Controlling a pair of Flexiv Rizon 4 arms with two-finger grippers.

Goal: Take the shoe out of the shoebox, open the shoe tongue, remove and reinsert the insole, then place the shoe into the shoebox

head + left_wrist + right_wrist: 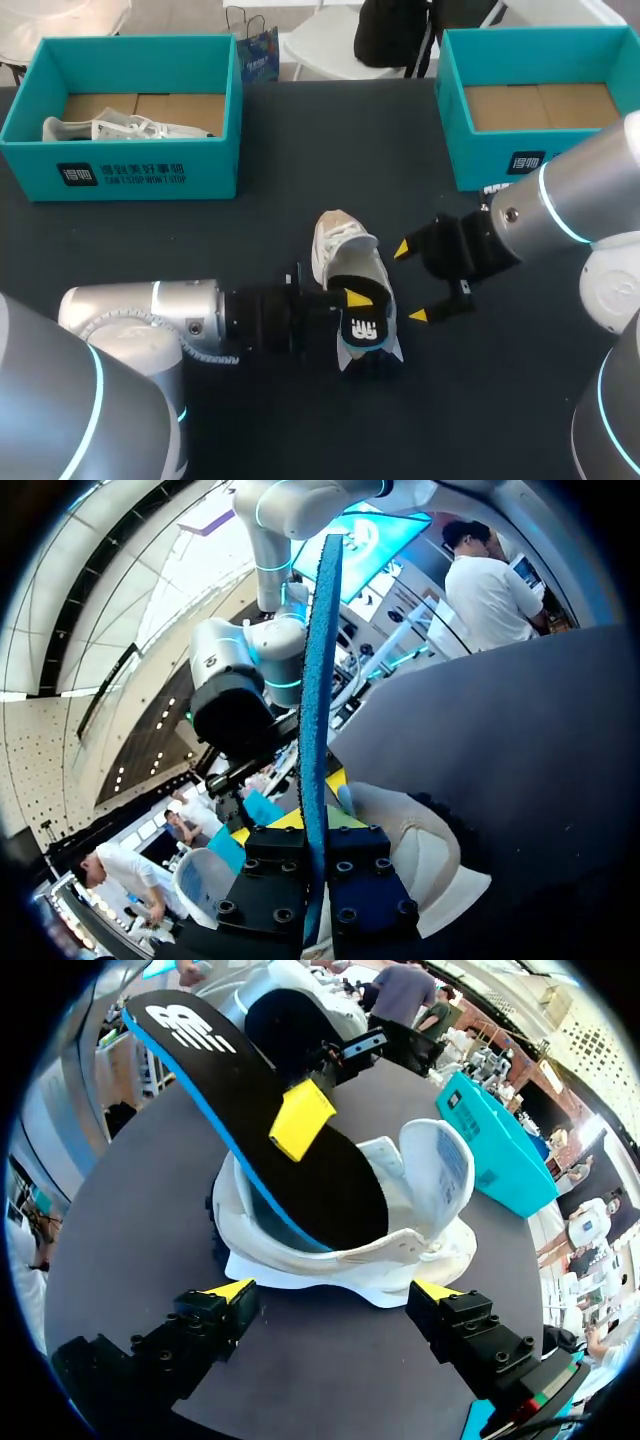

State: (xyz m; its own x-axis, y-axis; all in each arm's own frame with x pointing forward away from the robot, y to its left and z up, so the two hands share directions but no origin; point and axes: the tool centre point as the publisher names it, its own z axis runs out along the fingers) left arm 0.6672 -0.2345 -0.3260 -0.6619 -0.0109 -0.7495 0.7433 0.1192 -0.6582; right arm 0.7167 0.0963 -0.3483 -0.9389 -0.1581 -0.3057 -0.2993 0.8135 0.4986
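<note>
Between the fingers of the left claw (352,297) you will find the insole (366,326), clamped on both faces; the left wrist view shows its blue edge running straight up between the two finger blocks. Note that the insole is black on top (with a blue underside). Its lower end sits inside the opening of the white shoe (338,248), and its printed end is raised clear of the shoe. The shoe rests on the dark desk (250,230), near the middle, with its tongue (440,1165) folded up and back. Just beside the shoe, on its far side from the left arm, the right claw (410,282) hangs wide open and holds nothing; its yellow tips point at the shoe's side without touching. Well apart, at the desk's far corners, stand two teal shoeboxes: the left shoebox (130,172) contains a second shoe (108,128), and the right shoebox (495,152) shows only its cardboard floor.
</note>
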